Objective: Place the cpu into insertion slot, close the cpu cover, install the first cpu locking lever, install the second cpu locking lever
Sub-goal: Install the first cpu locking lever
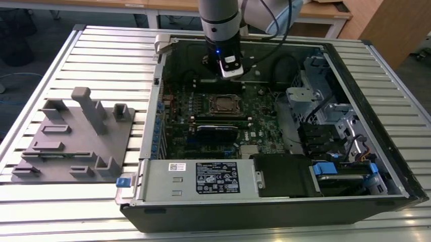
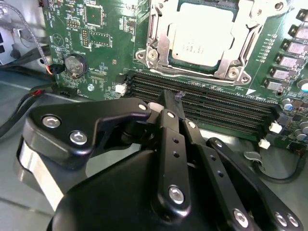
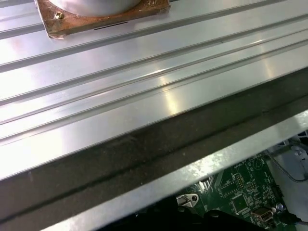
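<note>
The cpu (image 2: 204,33), a pale silvery square, lies in the insertion slot (image 1: 222,104) on the green motherboard. The cpu cover (image 2: 161,43), a silvery frame, lies flat around it with the chip showing through its window. I cannot tell how the locking levers stand. My gripper (image 2: 169,96) hangs above the black memory slots (image 2: 202,103) just beside the socket, fingers shut together with nothing between them. In the exterior view the gripper (image 1: 229,74) is inside the open case, just beyond the socket towards the back wall.
The open computer case (image 1: 377,166) lies on a slatted metal table (image 3: 144,96). A grey fixture block (image 1: 74,136) sits at the exterior view's left. A coin battery (image 2: 74,65), cables (image 2: 29,94), the power supply (image 1: 202,176) and drive cage (image 1: 330,126) surround the board.
</note>
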Robot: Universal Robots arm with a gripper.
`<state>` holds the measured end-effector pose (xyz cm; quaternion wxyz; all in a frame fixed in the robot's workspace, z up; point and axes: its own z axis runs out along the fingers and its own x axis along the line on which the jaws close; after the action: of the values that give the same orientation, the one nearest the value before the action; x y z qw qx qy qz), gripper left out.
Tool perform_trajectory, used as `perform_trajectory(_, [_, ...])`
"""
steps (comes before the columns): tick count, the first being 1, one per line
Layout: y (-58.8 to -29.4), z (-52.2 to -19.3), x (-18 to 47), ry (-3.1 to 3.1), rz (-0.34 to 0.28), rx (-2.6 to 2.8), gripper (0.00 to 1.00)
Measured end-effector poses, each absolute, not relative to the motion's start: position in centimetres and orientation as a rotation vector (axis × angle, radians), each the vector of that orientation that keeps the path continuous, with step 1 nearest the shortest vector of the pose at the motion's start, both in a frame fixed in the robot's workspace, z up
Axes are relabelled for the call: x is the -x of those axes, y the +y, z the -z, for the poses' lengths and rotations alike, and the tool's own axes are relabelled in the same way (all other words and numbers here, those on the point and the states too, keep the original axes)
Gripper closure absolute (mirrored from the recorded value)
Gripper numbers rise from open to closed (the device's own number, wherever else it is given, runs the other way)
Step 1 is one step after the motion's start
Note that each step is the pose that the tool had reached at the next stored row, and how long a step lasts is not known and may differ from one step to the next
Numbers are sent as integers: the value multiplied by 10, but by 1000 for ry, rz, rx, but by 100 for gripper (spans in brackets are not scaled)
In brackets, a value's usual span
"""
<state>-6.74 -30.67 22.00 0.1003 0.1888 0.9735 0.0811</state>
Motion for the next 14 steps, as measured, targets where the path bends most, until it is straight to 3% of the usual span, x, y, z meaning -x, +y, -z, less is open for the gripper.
perform_trajectory(7, [-307, -220, 67, 2894, -223, -561, 89])
perform_trajectory(14, [-307, -219, 67, 2922, -144, -562, 89])
